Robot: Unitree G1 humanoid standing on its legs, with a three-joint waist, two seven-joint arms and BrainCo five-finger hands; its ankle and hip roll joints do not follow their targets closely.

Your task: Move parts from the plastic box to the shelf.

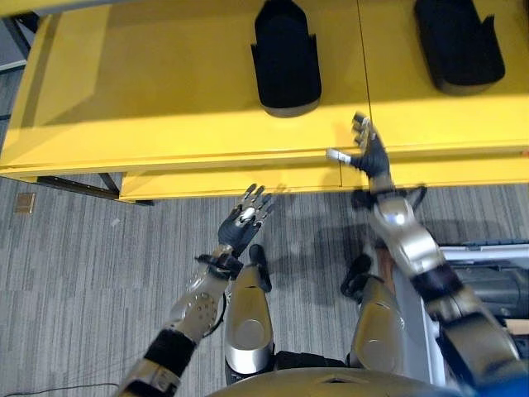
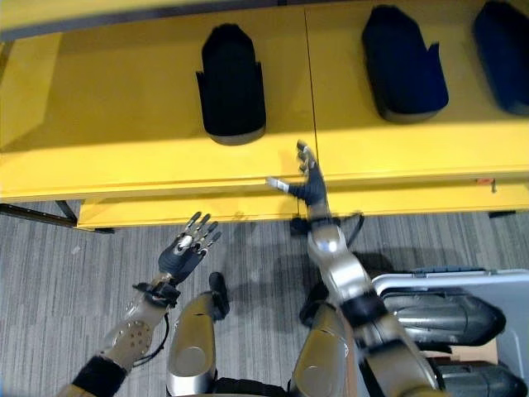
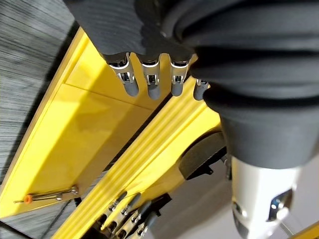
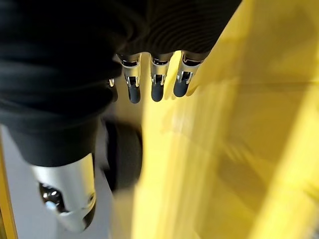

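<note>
Nearest the robot, at its right side, the plastic box point(image 2: 463, 285) sits on the floor with dark parts point(image 2: 442, 316) lying in it; those are the pieces the task wants moved. Both hands are empty. The left hand point(image 1: 246, 217) hangs over the grey floor point(image 1: 83, 273) just short of the shelf's front edge, fingers straight and spread, holding nothing. The right hand point(image 2: 307, 184) is raised higher, fingers relaxed and thumb out, over the front lip of the yellow shelf point(image 2: 124, 124); whether it touches the lip cannot be told. Farther back, 3 dark parts already rest on the shelf: 1 point(image 2: 232, 81) left of the seam and 2 point(image 2: 402, 64) right of it, the last point(image 2: 504, 51) at the view's edge. Judging from this, a placement looks complete and the step in hand is probably the return for another piece. To do it well, the right arm should clear the shelf lip before swinging down, so it does not catch the edge, then reach the box with fingers open. The parts look long and smooth, so a grasp around the middle would likely balance better than one near an end. The free stretch of shelf left of the nearest part seems the obvious next spot.
</note>
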